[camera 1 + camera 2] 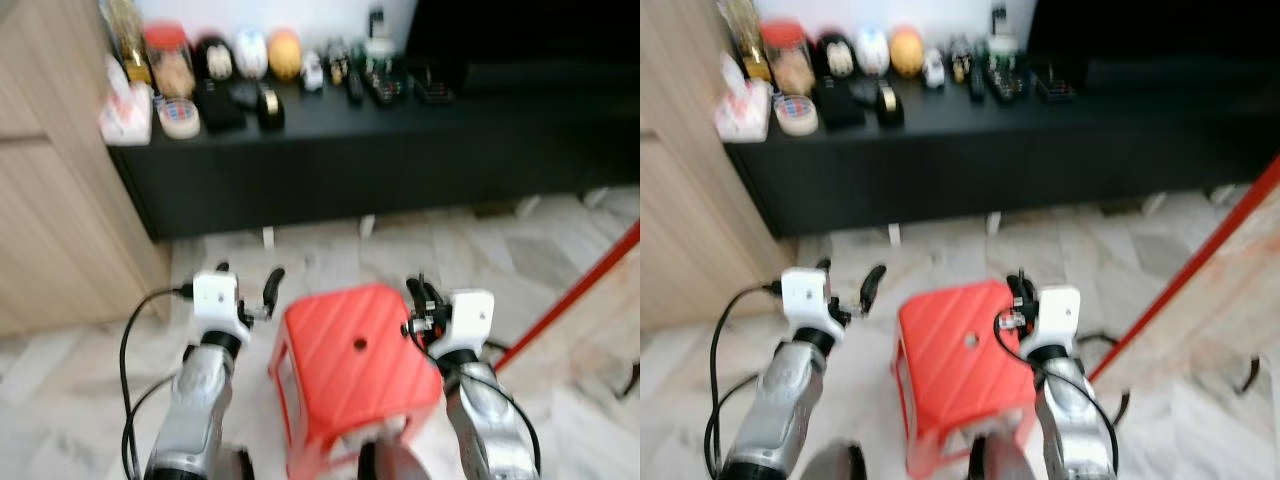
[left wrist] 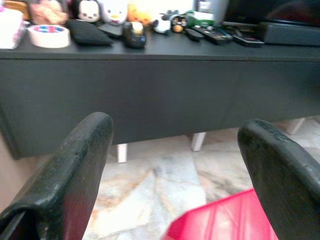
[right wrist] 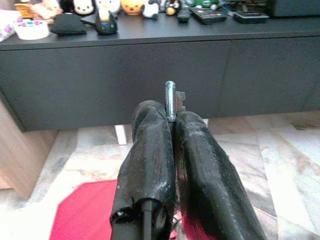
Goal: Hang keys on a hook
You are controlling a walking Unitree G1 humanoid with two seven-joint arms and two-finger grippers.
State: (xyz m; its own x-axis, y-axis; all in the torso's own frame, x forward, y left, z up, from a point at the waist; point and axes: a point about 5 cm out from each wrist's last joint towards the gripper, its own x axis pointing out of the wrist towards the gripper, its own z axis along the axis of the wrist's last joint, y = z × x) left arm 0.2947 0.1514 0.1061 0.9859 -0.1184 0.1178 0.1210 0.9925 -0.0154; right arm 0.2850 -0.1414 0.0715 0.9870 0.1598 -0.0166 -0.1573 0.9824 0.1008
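Pinching key [image 3: 170, 100], right pincer [image 3: 172, 125] closed

Red plastic stool [image 1: 355, 365], diagonal ribbed pattern on seat. Low table [image 1: 400, 150] black. Floor [image 1: 540, 260] pale marble, grey and tan veining. Wood-grain cabinet [image 1: 50, 180] light brown. Silver arms, white wrist blocks, black fingers on left tool [image 1: 247, 279] and right tool [image 3: 171, 131]. Silver metal key [image 3: 170, 101] between right tool's black fingers. White tape roll [image 2: 48, 35], pink and blue print. Red diagonal pole [image 1: 575, 295].
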